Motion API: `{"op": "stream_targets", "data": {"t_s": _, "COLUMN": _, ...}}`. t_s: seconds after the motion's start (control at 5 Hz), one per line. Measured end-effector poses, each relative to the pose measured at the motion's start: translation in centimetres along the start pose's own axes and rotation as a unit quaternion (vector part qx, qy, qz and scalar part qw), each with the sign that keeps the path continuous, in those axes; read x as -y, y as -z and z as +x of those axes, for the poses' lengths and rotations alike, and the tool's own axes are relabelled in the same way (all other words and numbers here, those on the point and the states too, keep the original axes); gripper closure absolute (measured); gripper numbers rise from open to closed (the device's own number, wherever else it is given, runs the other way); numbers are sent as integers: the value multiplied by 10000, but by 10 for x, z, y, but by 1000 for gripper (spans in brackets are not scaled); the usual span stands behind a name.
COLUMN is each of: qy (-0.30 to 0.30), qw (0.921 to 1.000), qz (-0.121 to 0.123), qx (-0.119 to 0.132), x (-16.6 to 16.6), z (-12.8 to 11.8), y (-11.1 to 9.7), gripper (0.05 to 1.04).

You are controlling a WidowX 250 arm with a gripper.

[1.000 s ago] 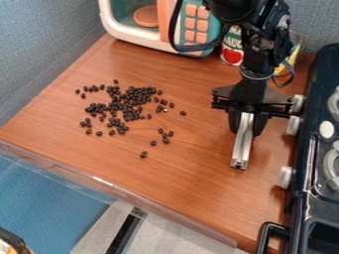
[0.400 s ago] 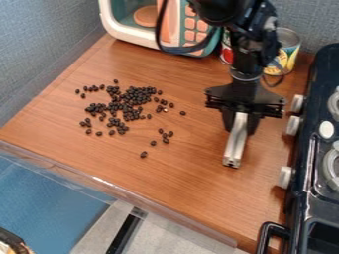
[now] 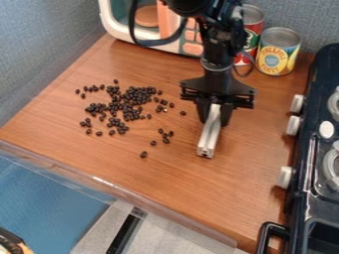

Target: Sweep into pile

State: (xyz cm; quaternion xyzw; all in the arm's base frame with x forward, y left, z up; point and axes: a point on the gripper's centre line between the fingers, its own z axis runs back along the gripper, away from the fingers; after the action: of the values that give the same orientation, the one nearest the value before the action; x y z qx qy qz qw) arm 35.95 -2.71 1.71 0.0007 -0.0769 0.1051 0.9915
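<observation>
Clasping a silvery bar (image 3: 209, 135) between its fingers, the gripper (image 3: 215, 110) hangs over the wooden tabletop (image 3: 79, 151), closer to the edge beside the stove (image 3: 306, 171) than to the opposite one. Dark beans (image 3: 126, 105) lie scattered toward that opposite edge, thickest in one ragged patch, a few strays nearer the front edge.

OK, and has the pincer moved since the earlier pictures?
Yes, the pincer, with its silver bar, has moved away from the stove, toward the black beans.
</observation>
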Motion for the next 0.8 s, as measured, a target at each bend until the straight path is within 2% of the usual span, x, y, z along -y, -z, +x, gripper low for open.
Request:
{"op": "stream_targets", "data": {"t_s": 0.4, "qy": 26, "qw": 10000, "qz": 81, "qx": -43, "x": -23, "z": 2, "y": 0, "gripper": 711}}
{"op": "stream_targets", "data": {"t_s": 0.8, "qy": 61, "qw": 9998, "qz": 157, "qx": -84, "x": -56, "z": -5, "y": -2, "gripper": 711}}
